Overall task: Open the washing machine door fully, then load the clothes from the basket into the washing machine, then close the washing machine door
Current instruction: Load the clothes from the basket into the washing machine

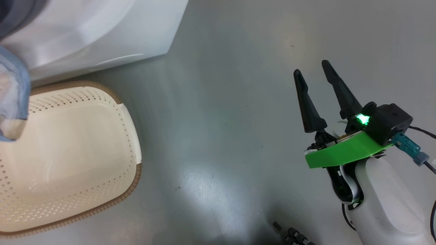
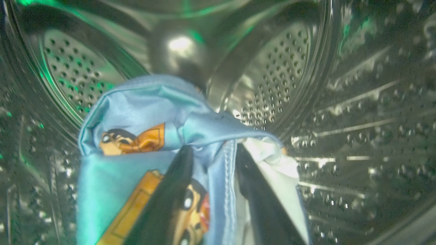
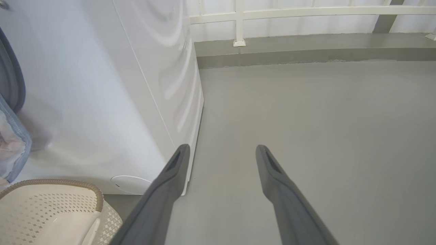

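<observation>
Step in hand: loading. The left gripper (image 2: 216, 160) is deep inside the washing machine (image 1: 102, 34), with the perforated steel drum (image 2: 272, 85) all round it. A fold of the clothes (image 2: 136, 112) sits between its two fingers, which stand slightly apart. Whether they are pinching or letting go cannot be told.

The right gripper (image 1: 311, 68) hangs over bare floor (image 1: 221, 119), jaws wide apart and holding nothing, well away from the machine's front corner.

The basket (image 1: 85, 83) stands on the floor right against the machine's front face. Blue cloth hangs down that face just above the basket's rim. It cannot be told whether this is the same garment.

Orientation: the bunched cloth leads toward the drum's back wall. Its long axis runs along the fingers, with the printed side toward the left finger and the whitish inner side toward the right.

Doing it well, as a judgement:
- Let go far back and low in the drum.
- Draw the fingers straight out so no seam snags.
- Sweep the hanging cloth past the rubber ring, or the door would likely trap it.
</observation>
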You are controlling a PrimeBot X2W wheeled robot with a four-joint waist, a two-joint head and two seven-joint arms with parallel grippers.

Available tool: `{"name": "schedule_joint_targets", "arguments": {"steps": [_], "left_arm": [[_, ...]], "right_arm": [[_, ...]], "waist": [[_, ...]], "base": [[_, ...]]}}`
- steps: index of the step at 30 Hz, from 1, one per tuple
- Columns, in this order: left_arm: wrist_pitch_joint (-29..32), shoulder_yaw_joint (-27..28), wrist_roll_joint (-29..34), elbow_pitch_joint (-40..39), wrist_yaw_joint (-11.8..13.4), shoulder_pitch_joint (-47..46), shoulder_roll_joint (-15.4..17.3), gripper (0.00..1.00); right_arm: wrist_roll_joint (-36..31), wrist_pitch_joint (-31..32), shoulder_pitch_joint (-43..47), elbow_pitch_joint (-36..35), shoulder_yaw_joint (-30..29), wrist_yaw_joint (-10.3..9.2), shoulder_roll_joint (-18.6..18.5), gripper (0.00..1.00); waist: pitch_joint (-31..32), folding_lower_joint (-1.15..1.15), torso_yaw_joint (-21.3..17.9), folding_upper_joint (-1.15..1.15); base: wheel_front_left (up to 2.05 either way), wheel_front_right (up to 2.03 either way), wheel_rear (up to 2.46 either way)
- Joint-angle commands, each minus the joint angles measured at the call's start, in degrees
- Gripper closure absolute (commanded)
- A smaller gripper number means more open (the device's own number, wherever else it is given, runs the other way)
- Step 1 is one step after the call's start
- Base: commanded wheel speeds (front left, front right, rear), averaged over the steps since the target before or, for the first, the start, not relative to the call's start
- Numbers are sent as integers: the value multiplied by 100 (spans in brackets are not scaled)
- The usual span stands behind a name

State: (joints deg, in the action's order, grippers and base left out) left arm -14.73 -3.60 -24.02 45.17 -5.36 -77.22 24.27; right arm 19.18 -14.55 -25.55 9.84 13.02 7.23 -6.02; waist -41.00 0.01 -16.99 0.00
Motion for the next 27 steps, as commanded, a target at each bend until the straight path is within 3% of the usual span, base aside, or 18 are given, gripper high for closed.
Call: {"name": "schedule_joint_targets", "arguments": {"steps": [1, 4, 12, 27], "left_arm": [[-27, 66, 88, 95, -26, 175, 147, 0], [-27, -114, 155, 1065, -102, 179, 17, 0], [-27, -277, 78, 1644, -199, 404, -199, 0], [-27, -153, -201, 252, -212, 2654, -502, 0]], "right_arm": [[-88, -45, 123, -101, 98, 25, 7, 0], [-61, -45, 86, -24, 180, 25, 26, 0], [42, -45, 8, 160, 257, 25, -12, 0], [312, -45, 173, 497, 272, 25, -167, 0]], "waist": [[49, -1, -25, 0], [233, -1, 43, 0], [690, -1, 271, 0], [1970, -1, 711, 0]], "base": [[0, 0, 0], [0, 0, 0], [0, 0, 0], [0, 0, 0]]}}
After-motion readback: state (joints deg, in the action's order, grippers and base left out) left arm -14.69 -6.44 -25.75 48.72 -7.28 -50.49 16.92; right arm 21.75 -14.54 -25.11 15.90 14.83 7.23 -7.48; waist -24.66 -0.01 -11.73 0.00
